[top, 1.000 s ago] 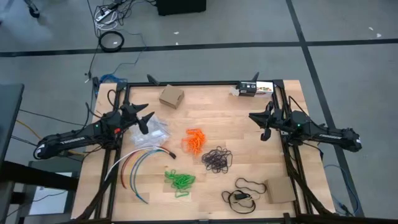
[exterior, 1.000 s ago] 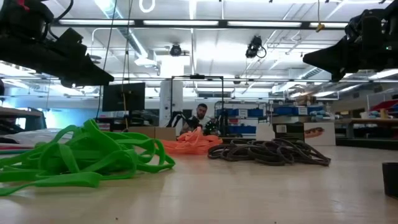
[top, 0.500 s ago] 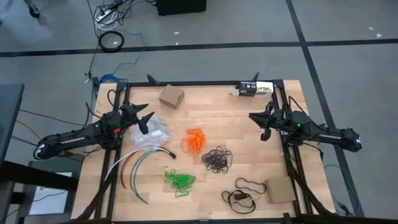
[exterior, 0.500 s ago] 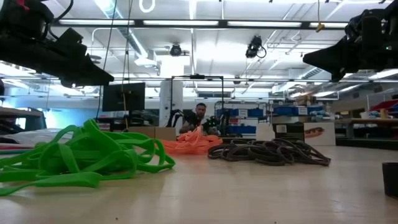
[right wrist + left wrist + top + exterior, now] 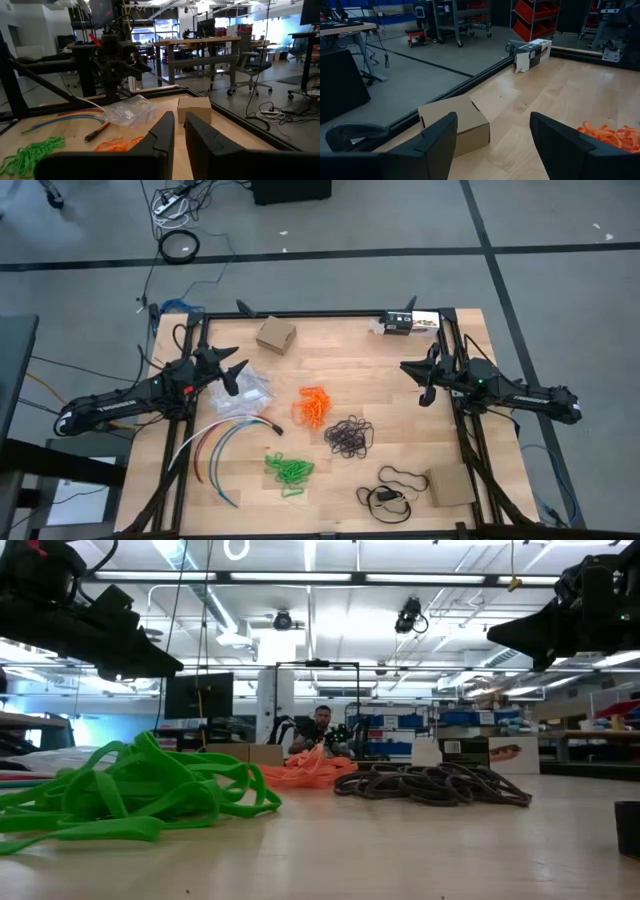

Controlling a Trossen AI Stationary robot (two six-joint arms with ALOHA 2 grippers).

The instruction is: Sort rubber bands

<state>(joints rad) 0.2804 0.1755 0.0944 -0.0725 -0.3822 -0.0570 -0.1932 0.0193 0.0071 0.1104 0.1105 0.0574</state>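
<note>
The left hand (image 5: 232,372) hangs released and empty above a clear plastic bag (image 5: 245,392); the right hand (image 5: 424,380) hangs nearly clenched, holding nothing, near the surface's (image 5: 340,360) far right; the rubber bands lie mid-surface in separate orange (image 5: 313,407), dark (image 5: 348,436) and green (image 5: 289,470) heaps; sorting looks done, so any stray should be pinched singly, low, without dragging neighbours
</note>
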